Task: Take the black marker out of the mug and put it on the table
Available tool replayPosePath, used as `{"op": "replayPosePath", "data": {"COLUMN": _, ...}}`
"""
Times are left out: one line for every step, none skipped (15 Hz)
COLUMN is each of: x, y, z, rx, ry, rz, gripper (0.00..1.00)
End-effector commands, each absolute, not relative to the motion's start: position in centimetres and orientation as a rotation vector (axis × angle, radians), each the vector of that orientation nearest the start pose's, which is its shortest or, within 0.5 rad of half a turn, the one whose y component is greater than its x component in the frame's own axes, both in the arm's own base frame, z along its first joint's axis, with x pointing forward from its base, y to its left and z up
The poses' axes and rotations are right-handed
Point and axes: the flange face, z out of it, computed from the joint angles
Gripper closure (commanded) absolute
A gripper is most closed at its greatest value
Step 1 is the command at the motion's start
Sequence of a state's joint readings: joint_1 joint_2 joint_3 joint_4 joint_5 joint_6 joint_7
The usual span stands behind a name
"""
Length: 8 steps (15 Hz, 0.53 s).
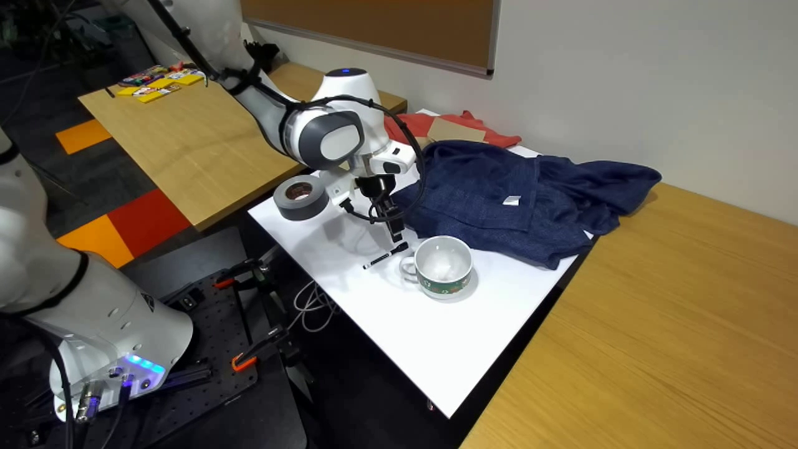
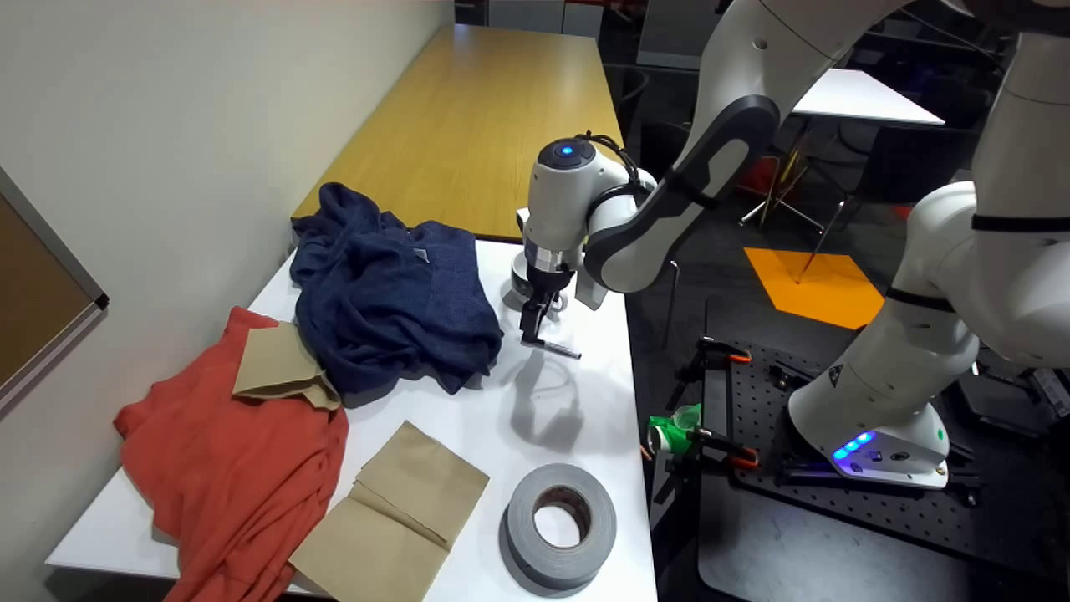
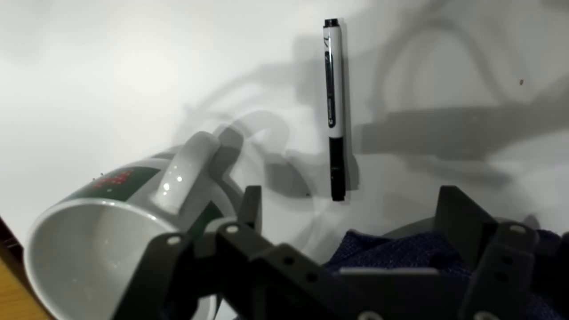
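The black marker (image 1: 385,255) lies flat on the white table (image 1: 436,349). In the wrist view the marker (image 3: 336,111) has a white barrel and a black cap end pointing toward my jaws. The mug (image 1: 442,265) stands upright beside it, white with a green patterned band. In the wrist view the mug (image 3: 98,249) shows no object in the visible part of its inside. My gripper (image 3: 351,189) is open, with nothing between its fingers. In an exterior view the gripper (image 1: 396,236) is just above the marker's cap end. In an exterior view the mug (image 2: 520,276) is partly hidden behind the gripper.
A dark blue cloth (image 1: 499,199) lies beside the mug and gripper. A grey tape roll (image 2: 535,535), brown paper (image 2: 426,477) and a red cloth (image 2: 242,460) are also on the table. A light-brown wooden tabletop (image 1: 673,312) adjoins it, with a wall behind.
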<state>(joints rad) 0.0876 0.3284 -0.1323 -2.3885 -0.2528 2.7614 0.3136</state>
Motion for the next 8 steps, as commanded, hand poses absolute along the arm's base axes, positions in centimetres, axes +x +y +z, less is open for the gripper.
{"op": "replayPosePath", "data": {"x": 50.4, "y": -1.8, "z": 20.5, "rx": -3.267, "ry": 0.161, "rz": -0.13, "gripper": 0.0}}
{"op": "replayPosePath", "data": {"x": 50.4, "y": -1.8, "z": 20.6, "rx": -3.265, "ry": 0.162, "rz": -0.137, "gripper": 0.0}}
{"op": "replayPosePath", "data": {"x": 50.5, "y": -1.8, "z": 20.8, "rx": -3.265, "ry": 0.163, "rz": -0.142, "gripper": 0.0}}
{"op": "replayPosePath", "data": {"x": 50.5, "y": -1.8, "z": 20.9, "rx": -3.263, "ry": 0.163, "rz": -0.148, "gripper": 0.0}}
{"op": "replayPosePath", "data": {"x": 50.5, "y": -1.7, "z": 21.1, "rx": -3.261, "ry": 0.164, "rz": -0.15, "gripper": 0.0}}
{"op": "replayPosePath", "data": {"x": 50.9, "y": -1.5, "z": 20.0, "rx": -3.263, "ry": 0.195, "rz": -0.139, "gripper": 0.0}}
{"op": "replayPosePath", "data": {"x": 50.9, "y": -1.5, "z": 20.1, "rx": -3.263, "ry": 0.195, "rz": -0.143, "gripper": 0.0}}
{"op": "replayPosePath", "data": {"x": 50.9, "y": -1.5, "z": 20.2, "rx": -3.262, "ry": 0.195, "rz": -0.145, "gripper": 0.0}}
